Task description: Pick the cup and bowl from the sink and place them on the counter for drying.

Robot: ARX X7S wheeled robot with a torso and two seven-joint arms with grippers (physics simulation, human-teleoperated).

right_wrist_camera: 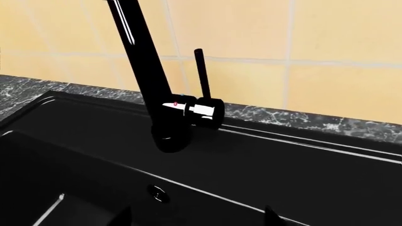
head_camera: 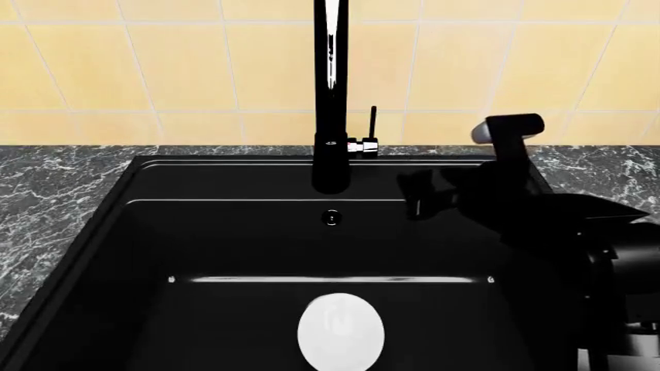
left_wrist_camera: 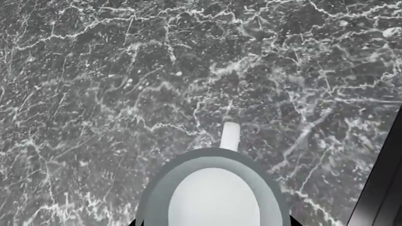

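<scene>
In the left wrist view my left gripper (left_wrist_camera: 212, 222) is shut on a white round vessel, the cup (left_wrist_camera: 213, 197), with only the dark jaw tips showing on either side of it. It hangs over the dark marble counter (left_wrist_camera: 125, 94). A short white stub (left_wrist_camera: 230, 136) shows just beyond its rim; I cannot tell what it is. The left arm is out of the head view. The white bowl (head_camera: 341, 332) sits on the floor of the black sink (head_camera: 237, 232). My right gripper (head_camera: 418, 193) hovers over the sink's right side, open and empty (right_wrist_camera: 196, 219).
The tall black faucet (head_camera: 330, 93) with its lever stands at the sink's back rim, close ahead of the right gripper (right_wrist_camera: 148, 80). A yellow tiled wall rises behind it. The counter (head_camera: 52, 185) flanks the sink. The sink's black edge (left_wrist_camera: 383, 188) shows beside the left gripper.
</scene>
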